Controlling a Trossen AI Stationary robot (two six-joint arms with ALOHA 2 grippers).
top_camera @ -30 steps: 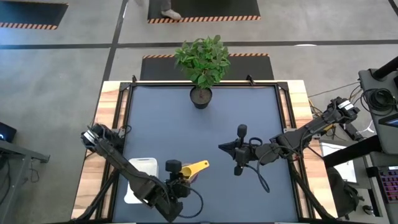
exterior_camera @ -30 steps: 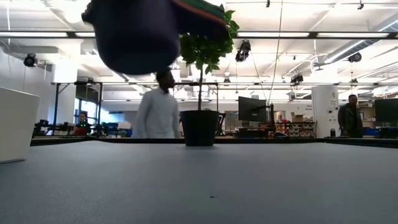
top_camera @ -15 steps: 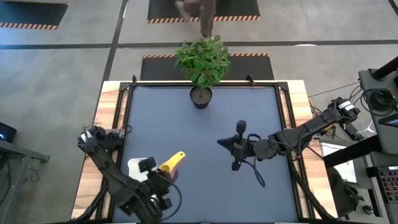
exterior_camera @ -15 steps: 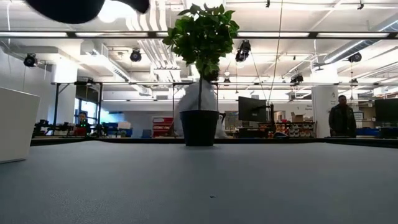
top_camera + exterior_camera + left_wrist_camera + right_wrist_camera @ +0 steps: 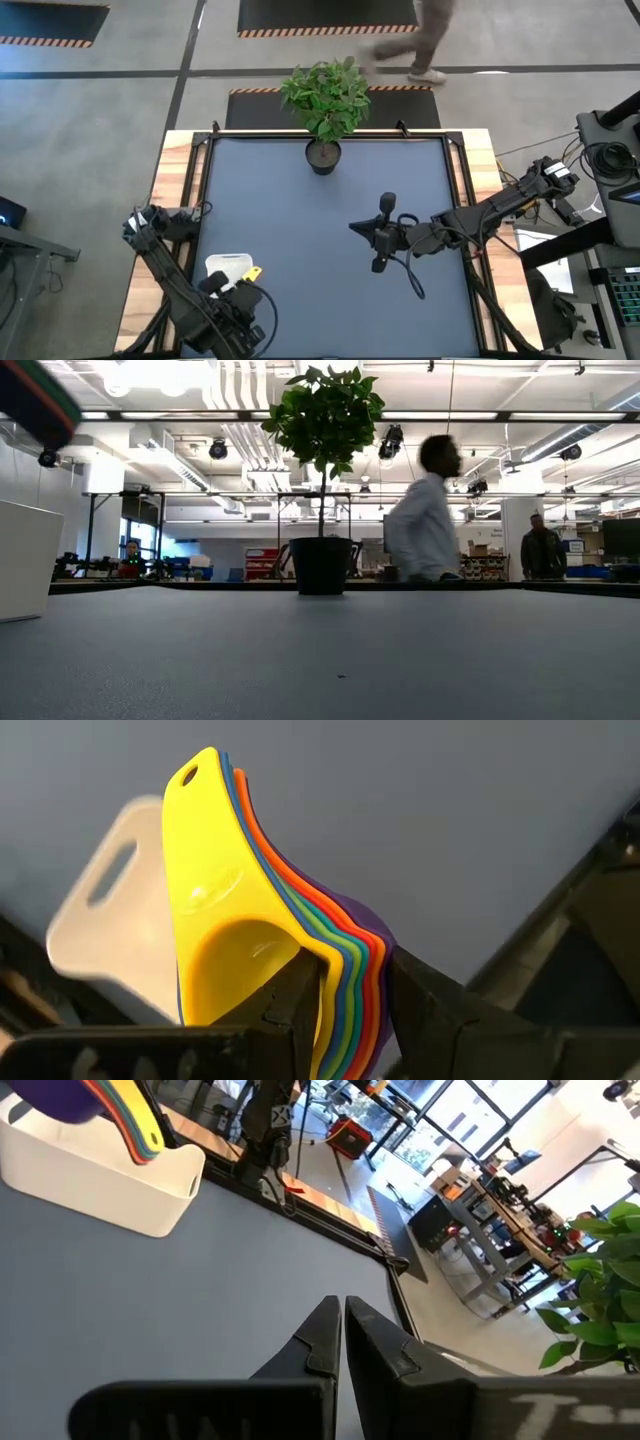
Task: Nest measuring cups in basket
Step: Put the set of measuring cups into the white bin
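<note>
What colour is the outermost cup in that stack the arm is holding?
Yellow: the top measuring cup faces the camera, clearest in the left wrist view.

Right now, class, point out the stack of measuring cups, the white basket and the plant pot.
measuring cups [image 5: 225, 935]: left wrist view, yellow cup's bowl.
basket [image 5: 110, 1175]: right wrist view, its side wall.
plant pot [image 5: 321, 565]: low view, front of the pot.

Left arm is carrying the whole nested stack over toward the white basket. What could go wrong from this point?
1. The left end effector pinches the nested measuring cups at one rim only, so the stack tilts; inner cups could slide apart on release.
2. In the high view the stack sits at the basket's edge, so a drop now might catch the wall or land on the table.

The right end effector waits shut at mid-table, clear.
</note>
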